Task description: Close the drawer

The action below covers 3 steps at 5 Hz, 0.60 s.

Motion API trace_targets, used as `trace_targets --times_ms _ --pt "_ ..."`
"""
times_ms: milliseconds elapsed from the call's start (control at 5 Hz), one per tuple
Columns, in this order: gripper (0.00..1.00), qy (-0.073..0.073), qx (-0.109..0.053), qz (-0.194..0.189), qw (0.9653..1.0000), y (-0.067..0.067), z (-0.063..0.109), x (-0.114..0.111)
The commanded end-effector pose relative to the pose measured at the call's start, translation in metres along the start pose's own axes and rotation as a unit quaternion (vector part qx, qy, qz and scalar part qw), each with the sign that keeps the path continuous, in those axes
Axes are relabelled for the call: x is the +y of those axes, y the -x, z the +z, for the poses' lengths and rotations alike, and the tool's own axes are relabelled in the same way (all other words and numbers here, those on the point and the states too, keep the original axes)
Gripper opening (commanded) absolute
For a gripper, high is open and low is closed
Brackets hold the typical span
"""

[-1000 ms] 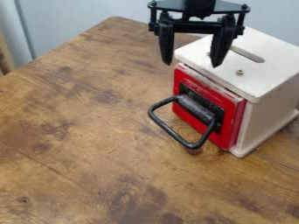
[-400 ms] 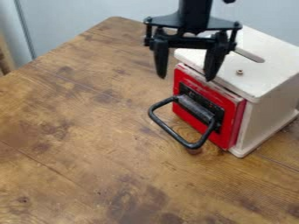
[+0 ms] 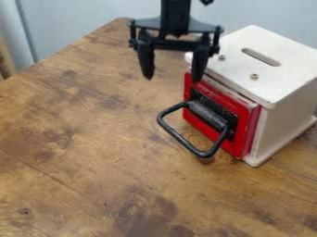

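Overhead, gripper (image 3: 173, 64) spread open and empty, beside cabinet (image 3: 272, 79), red drawer (image 3: 223, 116) slightly out

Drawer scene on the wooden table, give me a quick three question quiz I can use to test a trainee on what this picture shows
1. True or false: the gripper is clamped on the black loop handle of the drawer.
2. Multiple choice: where does the gripper hang? A) above the table, to the left of the cabinet in the picture; B) inside the drawer; C) resting on the cabinet's slotted top.
3. Fill in: the drawer's front panel is coloured ____.

Key:
1. False. Its fingers are spread, hold nothing, and hang up and to the left of the handle.
2. A
3. Red
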State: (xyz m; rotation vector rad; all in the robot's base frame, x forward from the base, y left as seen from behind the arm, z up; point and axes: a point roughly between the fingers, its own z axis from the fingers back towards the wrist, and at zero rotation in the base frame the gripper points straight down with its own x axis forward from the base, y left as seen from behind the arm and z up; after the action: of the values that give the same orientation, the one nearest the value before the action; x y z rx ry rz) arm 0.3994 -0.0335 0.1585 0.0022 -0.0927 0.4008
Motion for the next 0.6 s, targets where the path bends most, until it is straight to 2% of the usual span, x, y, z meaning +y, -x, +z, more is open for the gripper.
trace_targets --times_ms 0,200,400 --pt "1.00 0.023 -0.059 -0.012 0.9979 -0.012 0.055 -0.009" --pt "1.00 0.004 -0.042 -0.053 0.9977 -0.010 0.028 -0.017" --pt "1.00 0.006 -0.030 -0.079 0.9964 -0.008 0.001 -0.022"
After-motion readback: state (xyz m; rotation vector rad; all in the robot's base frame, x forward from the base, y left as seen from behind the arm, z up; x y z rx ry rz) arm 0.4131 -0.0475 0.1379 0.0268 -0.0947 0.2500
